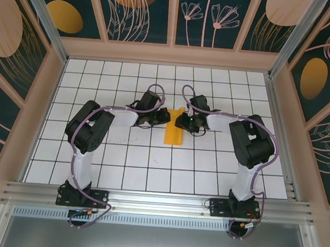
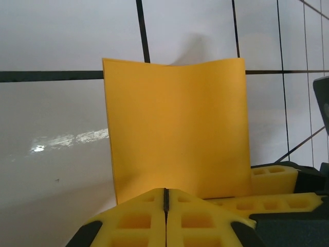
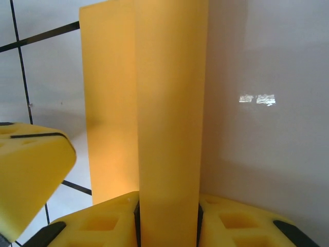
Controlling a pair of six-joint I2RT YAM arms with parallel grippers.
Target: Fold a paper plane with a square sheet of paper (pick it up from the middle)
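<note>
Left hand, pressed together, sat at the folded square sheet of paper in the middle of the counter while right hand stood part open around it; uneven pulling could tear it.

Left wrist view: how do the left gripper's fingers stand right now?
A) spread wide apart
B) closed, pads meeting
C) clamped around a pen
B: the left gripper has its yellow pads meeting along a thin seam, with the orange paper just beyond them.
</note>
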